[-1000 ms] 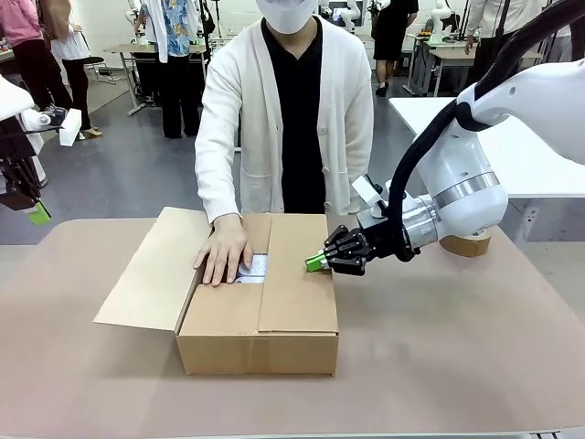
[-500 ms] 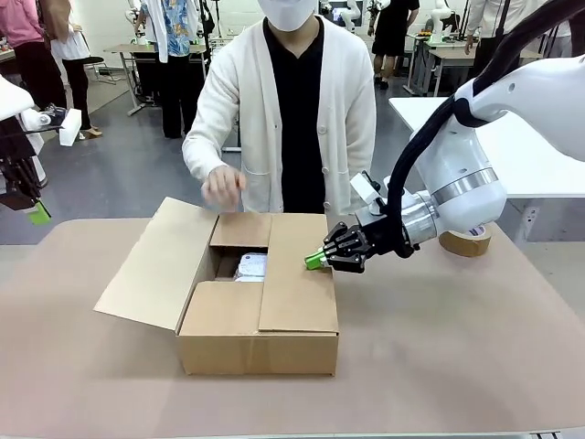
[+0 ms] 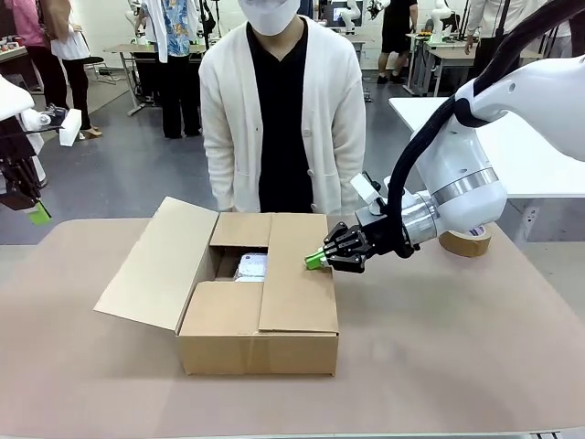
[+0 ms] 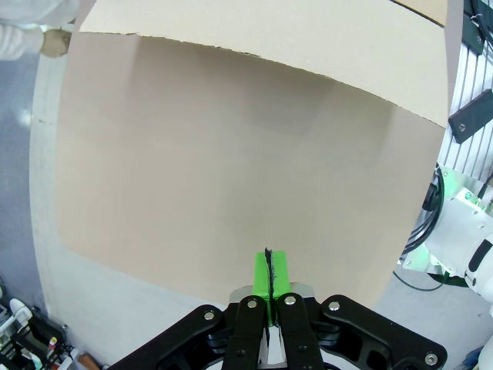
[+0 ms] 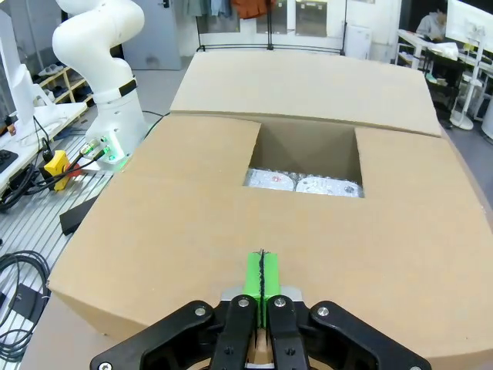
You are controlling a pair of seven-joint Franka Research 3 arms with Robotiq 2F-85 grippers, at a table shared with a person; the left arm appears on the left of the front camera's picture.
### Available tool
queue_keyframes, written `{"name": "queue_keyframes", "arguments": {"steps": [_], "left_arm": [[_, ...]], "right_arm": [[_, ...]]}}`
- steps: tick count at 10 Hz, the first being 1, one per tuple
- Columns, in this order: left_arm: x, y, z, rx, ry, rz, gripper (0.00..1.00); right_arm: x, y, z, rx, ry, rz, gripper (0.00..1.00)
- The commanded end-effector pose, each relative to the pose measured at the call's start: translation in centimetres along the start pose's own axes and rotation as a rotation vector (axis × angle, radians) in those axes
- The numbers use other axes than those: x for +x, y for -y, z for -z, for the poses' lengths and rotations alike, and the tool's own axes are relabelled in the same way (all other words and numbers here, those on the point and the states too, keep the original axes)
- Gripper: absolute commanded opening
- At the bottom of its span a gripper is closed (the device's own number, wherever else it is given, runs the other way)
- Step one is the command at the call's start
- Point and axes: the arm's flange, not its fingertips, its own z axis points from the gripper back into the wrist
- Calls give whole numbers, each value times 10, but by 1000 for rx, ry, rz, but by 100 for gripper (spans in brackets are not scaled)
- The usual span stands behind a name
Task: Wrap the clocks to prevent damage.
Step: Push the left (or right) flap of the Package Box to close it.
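On the near half of the table, approx. centre, sits a brown cardboard box. Its near flap and R flap are folded flat over the top, the far flap is folded flat too, and the L flap is splayed out to the side, sloping up and away. Btw. the flaps a squarish gap is open, and the clocks lie down inside it at the bottom of the box. The right wrist view shows them as two rounded bundles side by side, each covered in pale, silvery, crinkled wrap w/ no bare face or casing showing.

Just past the gap, the right gripper comes in from the R, green pads pressed tight together w/ nothing btw. them. Its tip is at the far R part of the folded R flap; touching or just above, can't tell.

Further R, partly behind that arm, a tape roll lies flat on the table.

Well apart at far L, the left gripper hangs over the table's L side, jaws also squeezed together, empty.

Beyond the far edge stands a person in a white cardigan over black, arms down, close behind the box.
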Motion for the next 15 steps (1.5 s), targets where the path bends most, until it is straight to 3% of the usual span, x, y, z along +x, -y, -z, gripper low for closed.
{"name": "queue_keyframes", "arguments": {"steps": [1, 7, 8, 9, 10, 11, 14, 15], "left_arm": [[0, 2, 0, 4, 9, -20, 0], [0, 0, 0, 0, 0, 0, 0], [2, -13, 1, 99, 193, 240, 0], [1, -31, 6, 22, 405, 361, 0], [-5, -36, 19, -27, 555, 493, 0], [-18, -38, 38, -55, 692, 541, 0], [-38, -51, 100, -237, 840, 387, 0], [-40, -49, 113, -248, 841, 333, 0]], "right_arm": [[-4, -1, 2, -13, 2, 15, 1], [-4, -1, 2, -13, 2, 15, 1], [-4, -1, 2, -13, 2, 15, 1], [-4, -1, 2, -13, 2, 15, 1], [-4, -1, 2, -13, 2, 15, 1], [-4, -1, 2, -13, 2, 15, 1], [-4, -1, 2, -13, 2, 15, 1], [-4, -1, 2, -13, 2, 15, 1]]}}
